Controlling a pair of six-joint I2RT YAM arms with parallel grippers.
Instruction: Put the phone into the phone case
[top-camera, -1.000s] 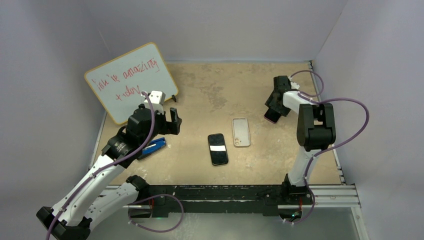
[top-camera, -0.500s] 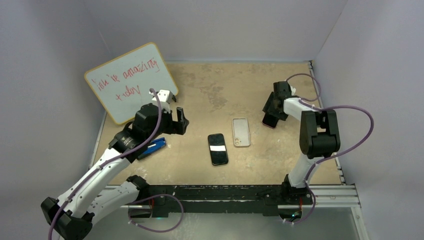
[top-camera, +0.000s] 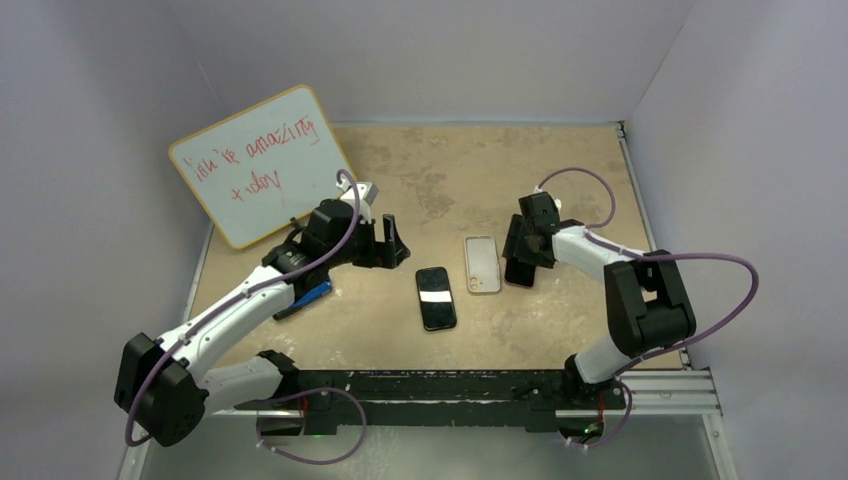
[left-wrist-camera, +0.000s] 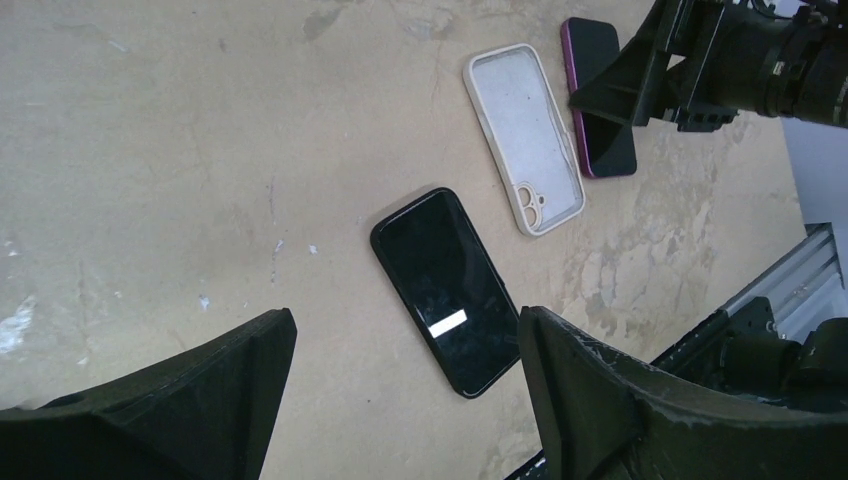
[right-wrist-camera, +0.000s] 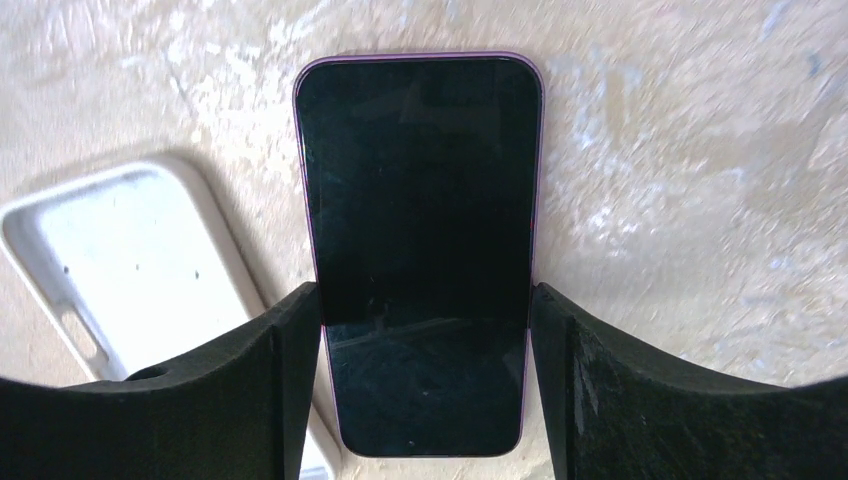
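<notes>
A black-screened phone with a purple rim (right-wrist-camera: 420, 230) sits between my right gripper's (right-wrist-camera: 425, 325) fingers, which press on its long sides, low over the table. It also shows in the top view (top-camera: 519, 274) and the left wrist view (left-wrist-camera: 598, 110). The empty white phone case (top-camera: 482, 263) lies open side up just left of it (right-wrist-camera: 120, 250). A second, black phone (top-camera: 436, 297) lies left of the case (left-wrist-camera: 447, 290). My left gripper (top-camera: 390, 245) is open and empty, hovering up-left of the black phone (left-wrist-camera: 405, 325).
A whiteboard (top-camera: 262, 160) with red writing leans at the back left. A blue tool (top-camera: 310, 293) lies under the left arm. A black rail (top-camera: 480, 385) runs along the near edge. Walls close in left, right and behind.
My right gripper has carried the purple-rimmed phone from the right side leftward to beside the case. My left gripper has moved right, toward the black phone, staying open.
</notes>
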